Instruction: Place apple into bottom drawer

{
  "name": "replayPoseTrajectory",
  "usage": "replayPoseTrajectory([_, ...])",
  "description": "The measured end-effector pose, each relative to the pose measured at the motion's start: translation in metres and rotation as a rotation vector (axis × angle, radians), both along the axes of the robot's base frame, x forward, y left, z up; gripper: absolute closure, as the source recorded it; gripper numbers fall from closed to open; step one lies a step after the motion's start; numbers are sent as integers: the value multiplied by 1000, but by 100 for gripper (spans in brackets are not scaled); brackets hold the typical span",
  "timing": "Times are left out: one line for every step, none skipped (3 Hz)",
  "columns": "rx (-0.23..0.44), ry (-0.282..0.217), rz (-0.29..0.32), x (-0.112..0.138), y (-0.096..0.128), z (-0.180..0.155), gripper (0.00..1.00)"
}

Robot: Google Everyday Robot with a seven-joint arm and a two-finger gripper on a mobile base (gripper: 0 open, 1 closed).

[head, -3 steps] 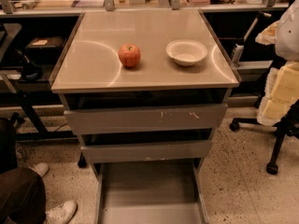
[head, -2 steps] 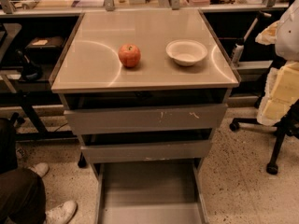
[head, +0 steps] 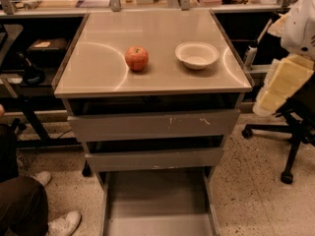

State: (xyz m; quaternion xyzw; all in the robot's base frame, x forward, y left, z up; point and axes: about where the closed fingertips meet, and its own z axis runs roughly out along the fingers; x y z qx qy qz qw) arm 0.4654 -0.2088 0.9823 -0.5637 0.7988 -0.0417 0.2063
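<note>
The apple (head: pixel 136 58), small, round and red-orange, sits on the flat top of the drawer cabinet (head: pixel 98 77), left of centre. The bottom drawer (head: pixel 157 205) is pulled out towards me; its flat grey floor is bare between thin side rails. The two upper drawers (head: pixel 152 125) with scuffed grey fronts stand slightly out. A white and cream part of my arm (head: pixel 288 68) hangs at the right edge, beside the cabinet and well away from the apple. My gripper itself is in view there.
A white bowl (head: pixel 197 54) sits on the cabinet top right of the apple. An office chair base (head: pixel 290 141) stands on the floor at right. A person's leg and white shoes (head: pixel 44 215) are at lower left. Dark shelving and a cluttered counter run behind.
</note>
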Motion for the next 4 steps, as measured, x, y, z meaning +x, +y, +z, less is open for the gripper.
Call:
replayPoseTrajectory([90, -40, -47, 41, 13, 1, 0])
replayPoseTrajectory([169, -17, -101, 85, 25, -9, 0])
replayPoseTrajectory([169, -17, -101, 85, 25, -9, 0])
replayPoseTrajectory([217, -40, -76, 96, 40, -18, 0])
